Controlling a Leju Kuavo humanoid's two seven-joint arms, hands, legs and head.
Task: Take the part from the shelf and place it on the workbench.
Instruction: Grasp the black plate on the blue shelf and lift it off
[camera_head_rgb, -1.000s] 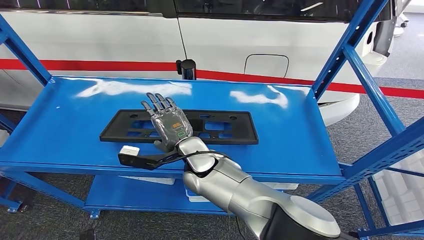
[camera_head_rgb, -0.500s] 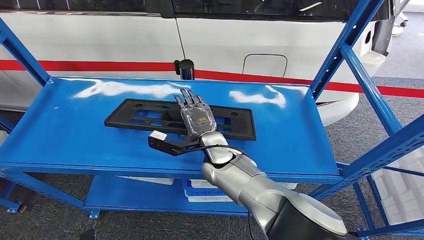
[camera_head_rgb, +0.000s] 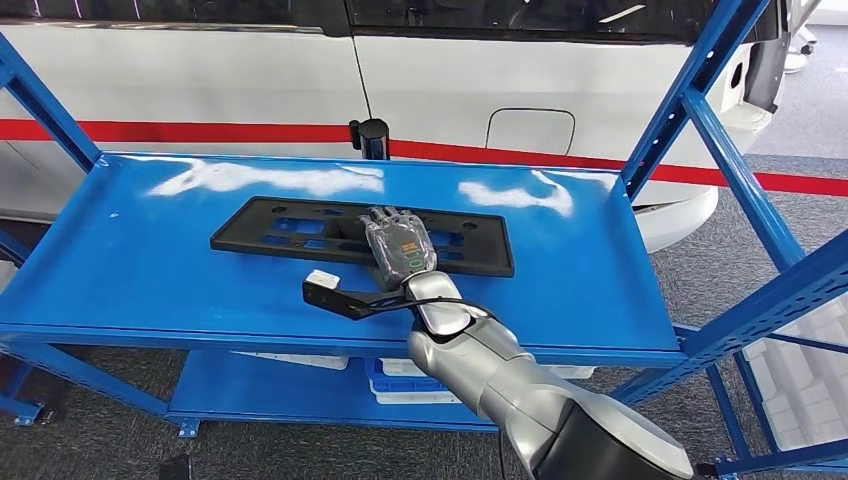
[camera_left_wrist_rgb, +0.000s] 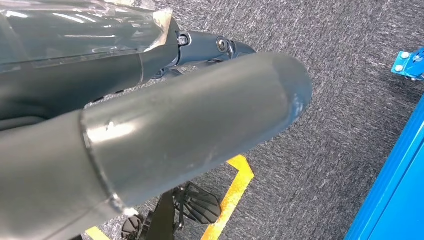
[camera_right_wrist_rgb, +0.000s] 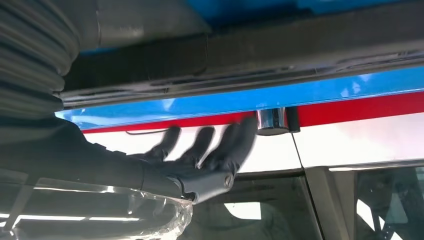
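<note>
The right hand is over the middle of the part, palm down, with its fingers curling in and a little apart. It holds nothing. In the right wrist view the dark fingers are bent with gaps between them, just above the black part. I cannot tell if the hand touches the part or is just over it.

The part is a long, flat, black plate with holes cut in it. It lies flat on the top board of the blue shelf, about in the middle of that board, with its long side along the shelf's long side. The silver right arm comes up over the front edge of the shelf to reach it. A small black and white camera piece sticks out from the wrist, just in front of the part.

Behind the shelf is a white car with a red stripe. Under the shelf's top board is a lower board with white boxes on it. Grey carpet lies below the shelf.

The left hand hangs low over the grey carpet, beside a blue bit of the shelf. A yellow line is on the floor there. I cannot tell how its fingers are set.
</note>
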